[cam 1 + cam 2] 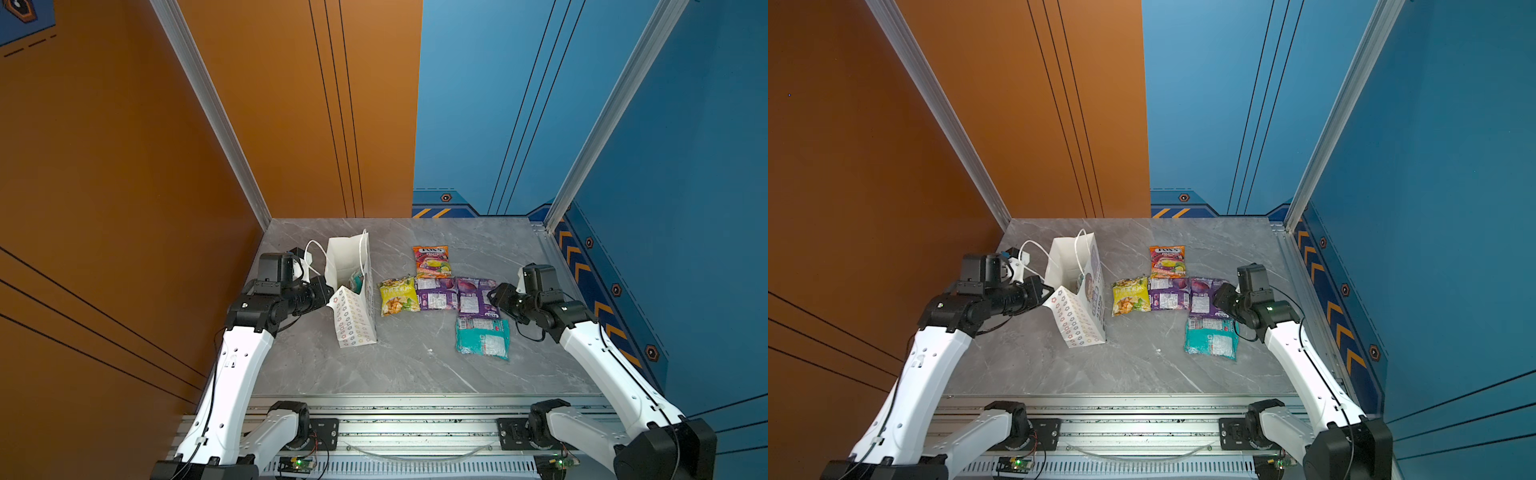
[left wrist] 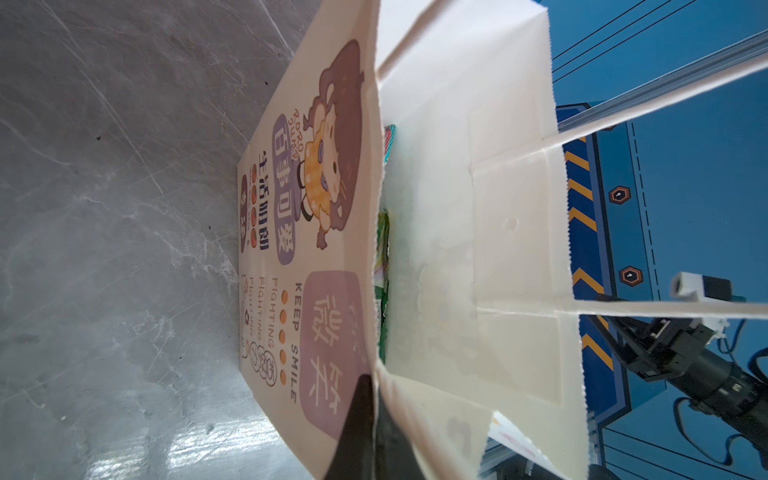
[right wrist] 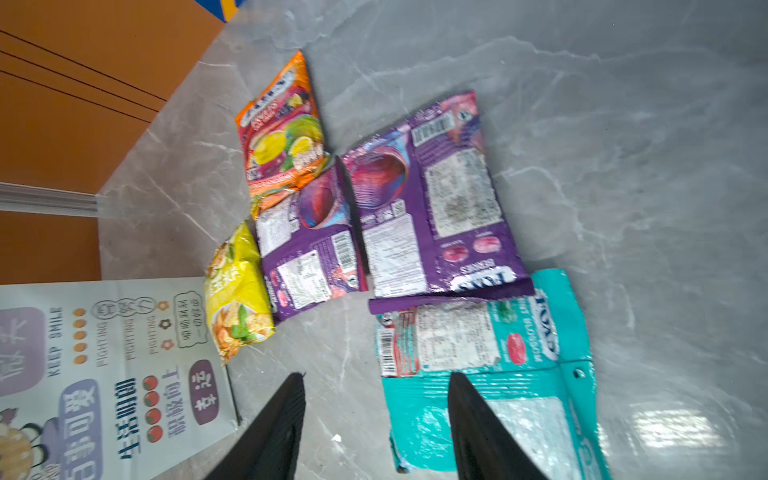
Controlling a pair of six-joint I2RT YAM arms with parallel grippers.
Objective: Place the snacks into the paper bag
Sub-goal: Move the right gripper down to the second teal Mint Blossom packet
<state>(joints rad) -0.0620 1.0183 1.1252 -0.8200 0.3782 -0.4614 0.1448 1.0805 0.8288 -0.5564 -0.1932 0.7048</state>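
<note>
While the left gripper (image 2: 370, 411) is pinching the rim of the bag (image 1: 353, 320), its fingers clamped together on the paper edge and holding the mouth open, the right gripper (image 3: 376, 409) is hanging low over the table (image 1: 415, 374) with its fingers apart and nothing between them. The step in hand appears to be the approach to the next packet.

The bag is standing upright on the left half of the table, tall and white, with flower outlines on its side and a cartoon figure on its front. The left wrist view is showing green and teal packet edges inside it, so part of the load is probably already in.

Five snacks are lying flat to the right of the bag. The teal packet (image 1: 483, 336) is sitting nearest the right arm, with one open finger over it in the right wrist view. Two purple packets (image 1: 477, 297) (image 1: 436, 293) are lying side by side just beyond it, the nearer one overlapping the teal packet's edge. The yellow packet (image 1: 398, 295) is resting beside the bag. The orange packet (image 1: 431, 261) is lying farthest back, touching a purple one.

The next move is likely calling for a descent onto the teal packet, a pinch on its crinkly edge, and a lift clear of the overlapping purple packet.
</note>
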